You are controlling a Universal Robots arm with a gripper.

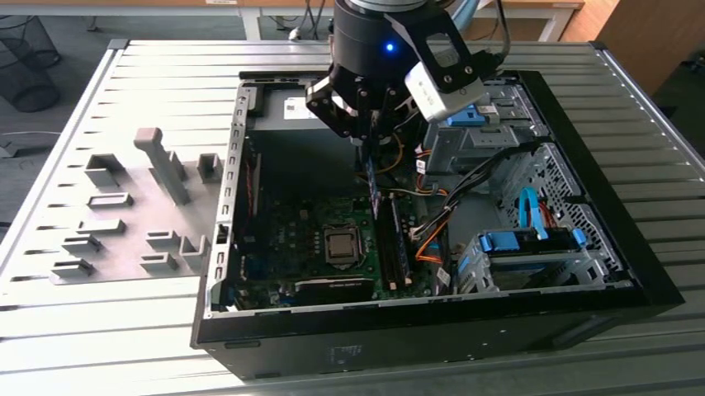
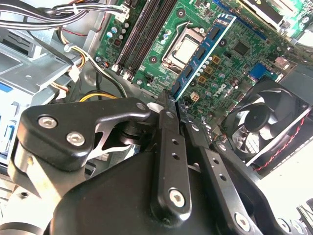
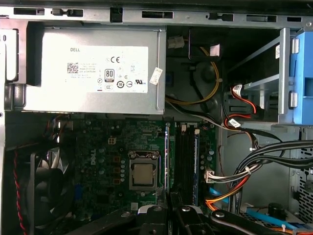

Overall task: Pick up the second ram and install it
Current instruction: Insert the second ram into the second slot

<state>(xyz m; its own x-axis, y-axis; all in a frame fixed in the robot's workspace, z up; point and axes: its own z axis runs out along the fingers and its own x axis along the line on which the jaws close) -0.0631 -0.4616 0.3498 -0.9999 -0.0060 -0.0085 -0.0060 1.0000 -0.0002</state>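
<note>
The second ram [image 2: 203,56] is a thin bluish-green stick held on edge between my gripper's [image 2: 173,105] black fingers [image 2: 166,127], jutting out over the motherboard [image 2: 234,73] beside the CPU socket [image 2: 183,49]. In the exterior view my gripper [image 1: 369,142] hangs inside the open computer case [image 1: 617,247], and the stick [image 1: 375,186] points down toward the long black slots [image 1: 391,243]. In the first wrist view the stick [image 3: 167,156] shows edge-on just beside the slots [image 3: 186,161], above the board. Another blue stick [image 3: 196,161] sits in a slot there.
A grey power supply [image 3: 93,68] fills the case's far end. A black fan [image 2: 266,122] sits at the board's edge. Orange and black cables [image 1: 435,235] and a blue drive cage [image 1: 529,243] crowd the exterior view's right. Grey holder blocks [image 1: 165,165] stand on the slatted table [image 1: 66,330].
</note>
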